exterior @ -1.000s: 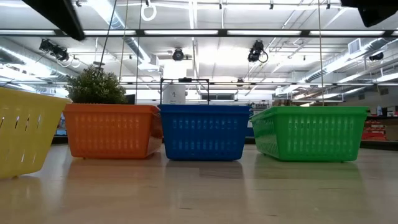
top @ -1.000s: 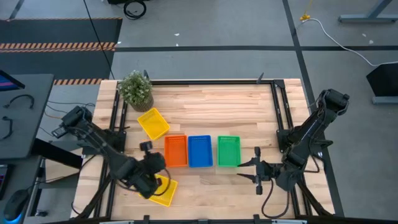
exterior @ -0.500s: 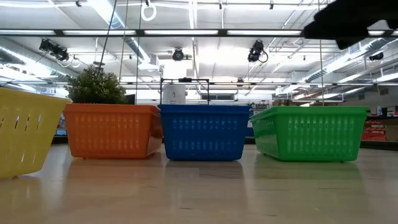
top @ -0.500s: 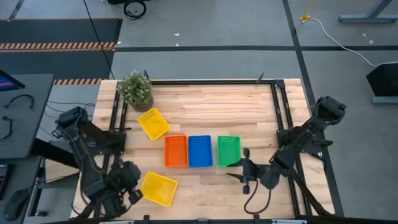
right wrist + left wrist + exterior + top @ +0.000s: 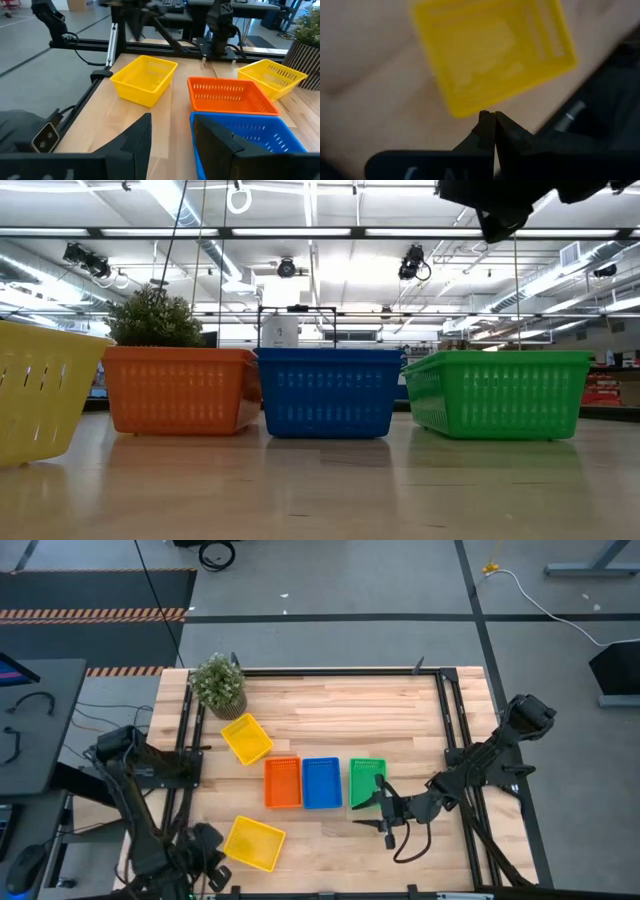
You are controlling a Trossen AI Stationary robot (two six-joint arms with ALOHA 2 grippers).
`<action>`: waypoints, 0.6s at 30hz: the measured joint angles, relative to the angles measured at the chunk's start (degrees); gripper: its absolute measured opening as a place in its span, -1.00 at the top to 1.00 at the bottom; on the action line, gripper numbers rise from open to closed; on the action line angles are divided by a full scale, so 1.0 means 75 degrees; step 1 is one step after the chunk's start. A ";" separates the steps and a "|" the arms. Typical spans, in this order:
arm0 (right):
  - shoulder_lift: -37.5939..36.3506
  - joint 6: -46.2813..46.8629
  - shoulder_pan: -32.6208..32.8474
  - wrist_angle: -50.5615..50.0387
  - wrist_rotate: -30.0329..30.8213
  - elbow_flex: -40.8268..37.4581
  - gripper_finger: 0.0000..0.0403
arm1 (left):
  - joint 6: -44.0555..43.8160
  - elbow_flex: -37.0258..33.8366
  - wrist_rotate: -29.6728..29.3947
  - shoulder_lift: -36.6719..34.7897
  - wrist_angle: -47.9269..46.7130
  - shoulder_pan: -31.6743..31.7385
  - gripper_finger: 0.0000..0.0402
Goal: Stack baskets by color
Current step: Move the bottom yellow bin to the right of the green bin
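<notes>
Wooden slatted surface seen from above, clock face centred on it.

Row of three shallow rectangular perforated plastic baskets just below centre, side by side: orange basket, blue basket touching or nearly touching it, green basket a little apart toward 4 o'clock. Even from the low camera, whether each of the three is a single basket or a nested pair is hard to tell for certain.

Two yellow perforated plastic baskets unstacked, well apart: far yellow basket at 10 o'clock, turned at an angle, just beside the small potted plant at 11 o'clock; near yellow basket at 7 o'clock, close to the front edge, also turned.

Left gripper at 7 o'clock, off the front-left corner, just beside the near yellow basket, not touching it. Fingers pressed together, nothing between them; wrist camera shows the tips meeting with that basket beyond.

Right gripper at 5 o'clock, over the near corner of the green basket. Fingers spread apart, holding nothing.
</notes>
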 joint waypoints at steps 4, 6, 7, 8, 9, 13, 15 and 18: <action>0.0000 -0.0083 -0.0110 0.0010 -0.0006 0.0000 0.26 | 0.0872 0.0000 -0.0193 0.0250 0.1376 0.0367 0.95; 0.0000 -0.0083 -0.0159 0.0021 -0.0005 0.0000 0.26 | 0.1462 0.0000 -0.0478 0.0316 0.1849 0.0623 0.95; 0.0000 -0.0082 -0.0181 0.0034 -0.0006 0.0000 0.26 | 0.1734 0.0000 -0.0685 0.0339 0.1982 0.0762 0.95; 0.0000 -0.0081 -0.0208 0.0039 -0.0004 0.0000 0.26 | 0.1945 0.0000 -0.0866 0.0348 0.2072 0.0921 0.95; 0.0000 -0.0081 -0.0225 0.0036 -0.0002 0.0000 0.26 | 0.2130 0.0000 -0.1031 0.0350 0.2173 0.1076 0.95; 0.0000 -0.0143 -0.0224 0.0034 -0.0024 0.0000 0.26 | 0.2335 0.0000 -0.1121 0.0350 0.2787 0.1760 0.93; 0.0000 -0.0207 -0.0221 0.0016 -0.0025 0.0000 0.26 | 0.2290 0.0000 -0.1063 0.0350 0.2885 0.2053 0.89; 0.0000 -0.0346 -0.0212 -0.0022 -0.0027 0.0000 0.26 | 0.2368 0.0000 -0.0242 0.0350 0.2967 0.2534 0.79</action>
